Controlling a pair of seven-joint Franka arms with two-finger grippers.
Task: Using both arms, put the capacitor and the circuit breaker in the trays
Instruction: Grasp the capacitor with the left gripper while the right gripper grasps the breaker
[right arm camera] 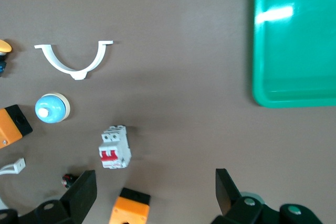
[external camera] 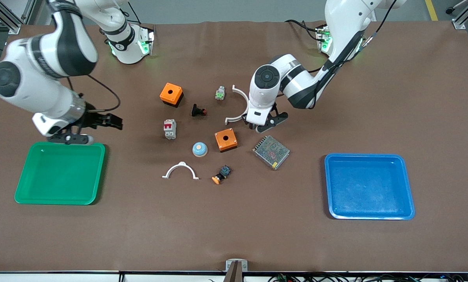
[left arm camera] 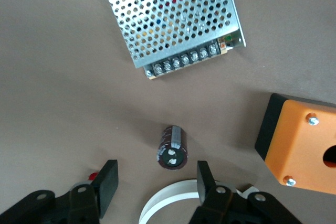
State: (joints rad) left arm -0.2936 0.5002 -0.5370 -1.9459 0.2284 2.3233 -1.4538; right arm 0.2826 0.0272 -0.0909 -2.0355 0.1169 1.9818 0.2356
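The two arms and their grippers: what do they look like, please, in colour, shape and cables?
Both arms are white, rounded and jointed, with black joint bands. The left gripper and right gripper are black with two flat fingers. Black cables run along each arm, and green lights glow at both bases.

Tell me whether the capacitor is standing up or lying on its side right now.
Standing up. In the left wrist view the capacitor shows its round end with two terminals facing up, resting on the table before the open left gripper.
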